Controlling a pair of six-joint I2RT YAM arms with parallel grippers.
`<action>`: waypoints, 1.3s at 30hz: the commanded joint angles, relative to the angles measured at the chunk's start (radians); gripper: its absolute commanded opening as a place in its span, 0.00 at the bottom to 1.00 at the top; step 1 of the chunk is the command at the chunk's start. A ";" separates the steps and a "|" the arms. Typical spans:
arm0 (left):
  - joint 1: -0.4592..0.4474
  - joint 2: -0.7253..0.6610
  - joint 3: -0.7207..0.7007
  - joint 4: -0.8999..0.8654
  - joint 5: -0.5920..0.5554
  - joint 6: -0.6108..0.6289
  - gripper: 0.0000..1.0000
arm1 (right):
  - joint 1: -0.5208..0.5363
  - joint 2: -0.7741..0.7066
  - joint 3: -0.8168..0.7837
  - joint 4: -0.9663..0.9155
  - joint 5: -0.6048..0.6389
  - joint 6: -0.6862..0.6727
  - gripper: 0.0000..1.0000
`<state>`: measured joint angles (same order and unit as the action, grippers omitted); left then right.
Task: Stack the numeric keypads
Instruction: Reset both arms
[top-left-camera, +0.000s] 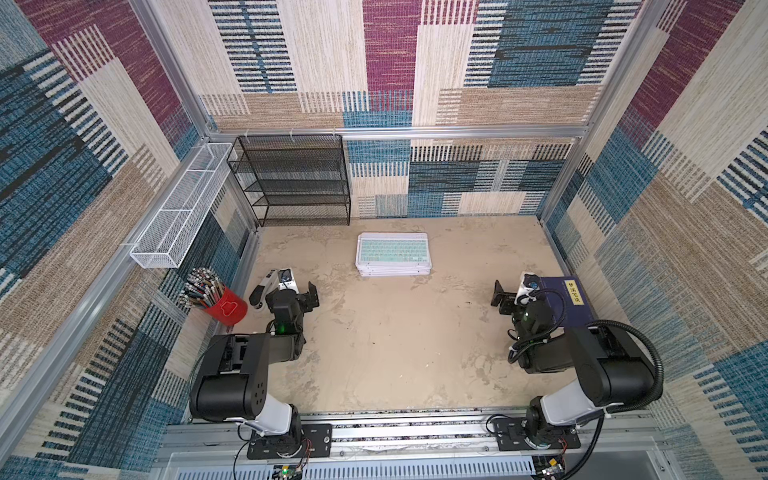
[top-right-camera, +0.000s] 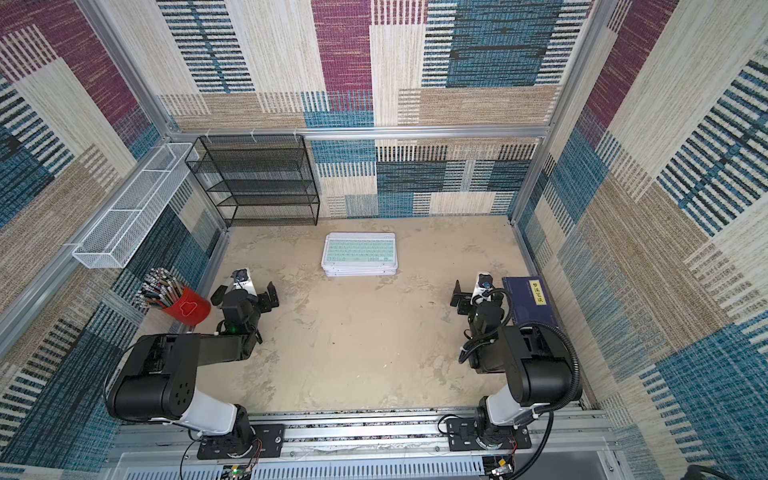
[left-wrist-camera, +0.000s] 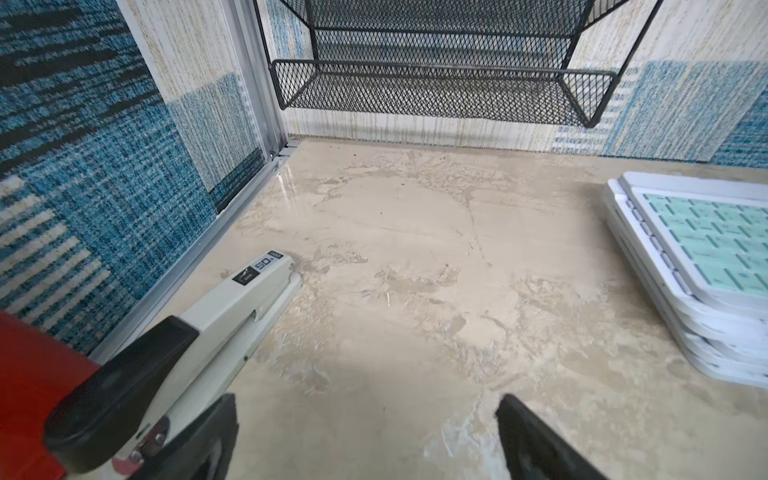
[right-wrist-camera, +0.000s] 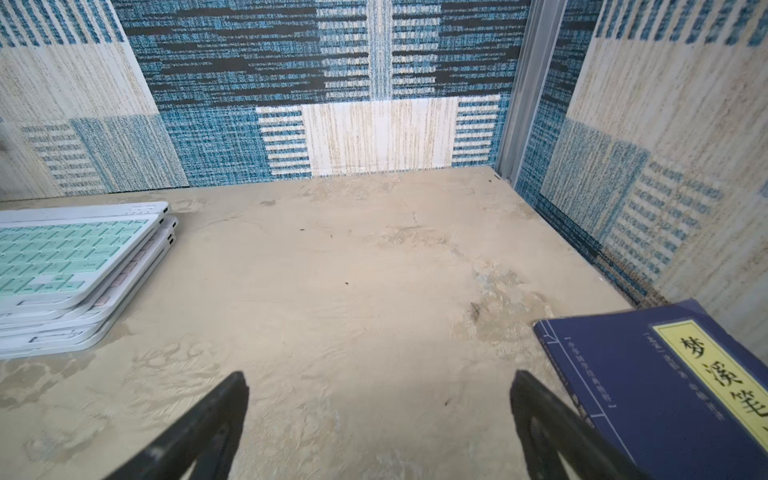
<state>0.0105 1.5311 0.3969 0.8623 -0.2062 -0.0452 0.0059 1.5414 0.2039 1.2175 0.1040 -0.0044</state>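
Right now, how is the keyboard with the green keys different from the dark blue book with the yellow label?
The mint-green-keyed white keypad lies on top of a pile of other white keypads; the dark blue book lies alone on the beige table. The keypad sits mid-table toward the back; the book is at the right edge. Both lie flat, untouched.

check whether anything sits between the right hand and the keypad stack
Nothing visible does. Only bare table lies between the open right hand and the keypad stack. The blue book lies on the hand's far side, away from the stack.
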 joint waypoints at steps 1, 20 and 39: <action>0.000 -0.001 0.005 -0.013 0.000 -0.005 1.00 | -0.001 -0.014 0.001 0.061 -0.048 -0.009 0.99; -0.001 0.002 0.017 -0.029 0.029 0.009 1.00 | -0.008 0.011 0.038 0.025 -0.085 -0.013 0.99; -0.003 0.025 -0.152 0.331 -0.026 -0.003 1.00 | 0.000 0.012 -0.033 0.171 -0.042 -0.009 0.99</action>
<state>-0.0029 1.5223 0.2333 0.9974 -0.1852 -0.0383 0.0036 1.5238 0.1154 1.3403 0.0120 -0.0196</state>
